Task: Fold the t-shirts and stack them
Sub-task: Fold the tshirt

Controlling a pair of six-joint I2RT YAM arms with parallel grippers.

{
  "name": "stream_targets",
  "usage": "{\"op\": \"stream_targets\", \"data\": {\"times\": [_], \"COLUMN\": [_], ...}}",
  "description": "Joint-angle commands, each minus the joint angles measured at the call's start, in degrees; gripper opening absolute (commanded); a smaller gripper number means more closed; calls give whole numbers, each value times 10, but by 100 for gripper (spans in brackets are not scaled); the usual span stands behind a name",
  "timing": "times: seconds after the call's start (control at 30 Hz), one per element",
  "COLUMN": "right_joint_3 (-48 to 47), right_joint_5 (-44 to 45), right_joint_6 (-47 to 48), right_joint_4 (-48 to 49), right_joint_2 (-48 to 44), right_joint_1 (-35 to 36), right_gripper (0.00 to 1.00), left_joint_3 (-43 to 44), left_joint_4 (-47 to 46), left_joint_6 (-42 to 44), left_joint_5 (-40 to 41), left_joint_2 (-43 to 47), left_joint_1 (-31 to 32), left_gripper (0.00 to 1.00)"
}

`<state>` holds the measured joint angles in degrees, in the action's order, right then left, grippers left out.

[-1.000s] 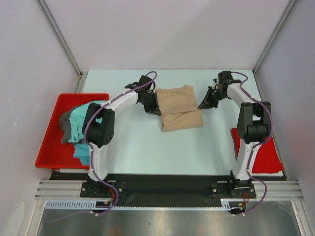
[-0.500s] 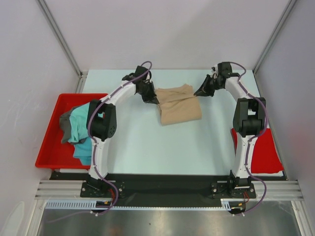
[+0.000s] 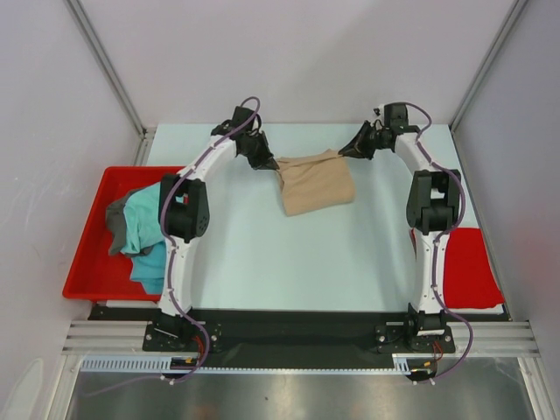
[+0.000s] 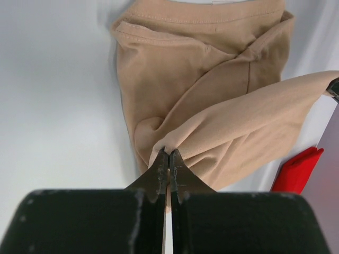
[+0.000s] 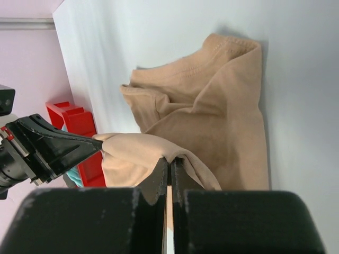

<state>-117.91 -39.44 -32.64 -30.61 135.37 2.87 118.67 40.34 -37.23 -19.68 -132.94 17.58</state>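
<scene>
While the left gripper and right gripper each pinch tight on a lifted edge of the tan-beige t-shirt at the far edge of the desk, they should move together, level, keeping it taut for a square fold.

The tan-beige t-shirt is plain, one even sandy colour with no print, and its hems are stitched in matching thread. Under it the table is a pale, faintly mint white. Left of the shirt, the tray is bright red and holds a plain teal t-shirt and a dark grey t-shirt. Right of it, the mat is the same red. At its edges the left gripper and right gripper are black. The arms are white with black joints.
</scene>
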Motion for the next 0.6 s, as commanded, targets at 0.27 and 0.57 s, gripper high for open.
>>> {"op": "stream_targets", "data": {"times": [0.27,0.57], "right_joint_3": [-45,-73], "right_joint_5": [-31,-42], "right_joint_6": [-50,-100], "right_joint_4": [95,156], "right_joint_2": [42,78], "right_joint_1": [-9,-10], "right_gripper": [0,0], "left_joint_3": [38,47], "left_joint_4": [-49,-101], "left_joint_6": [-34,-50], "left_joint_5": [-11,-13], "left_joint_2": [-25,-45], "left_joint_1": [-11,-23], "left_gripper": [0,0]}}
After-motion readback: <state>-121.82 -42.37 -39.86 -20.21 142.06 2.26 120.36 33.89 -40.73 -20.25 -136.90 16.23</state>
